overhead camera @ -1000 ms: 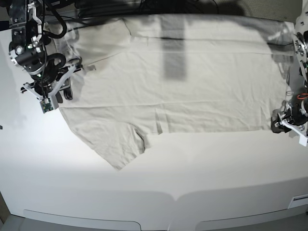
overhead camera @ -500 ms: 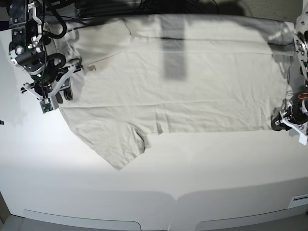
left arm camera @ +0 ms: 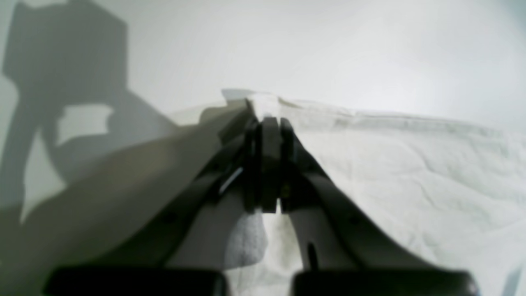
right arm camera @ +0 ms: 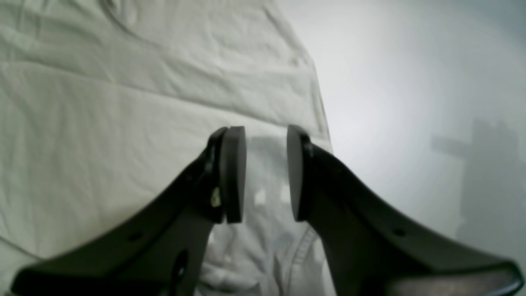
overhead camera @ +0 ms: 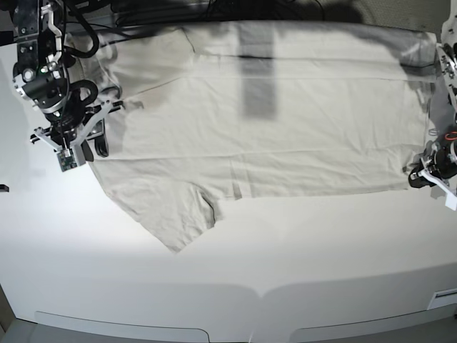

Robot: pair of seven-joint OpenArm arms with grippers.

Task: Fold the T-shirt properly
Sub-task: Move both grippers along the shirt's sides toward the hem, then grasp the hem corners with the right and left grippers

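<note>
The pale T-shirt (overhead camera: 271,136) lies flat across the far half of the white table (overhead camera: 300,257). Its near side is folded over, and one sleeve (overhead camera: 175,214) points toward the front. My left gripper (overhead camera: 417,176) is at the shirt's near right corner. In the left wrist view the left gripper (left arm camera: 267,123) is shut, with the shirt's hem corner (left arm camera: 263,100) showing at its tips. My right gripper (overhead camera: 93,145) is at the shirt's left end. In the right wrist view the right gripper (right arm camera: 266,135) is open and empty, well above the cloth (right arm camera: 102,123) near its edge.
Black cables (overhead camera: 214,11) run along the table's back edge. A dark shadow stripe (overhead camera: 258,78) crosses the shirt's middle. The table's front edge (overhead camera: 257,296) is near the bottom. The right arm's body (overhead camera: 39,64) stands at the back left corner.
My left gripper has moved a little to the right and back, closing on the shirt's corner. My right arm has shifted slightly to the front; its jaws stay apart.
</note>
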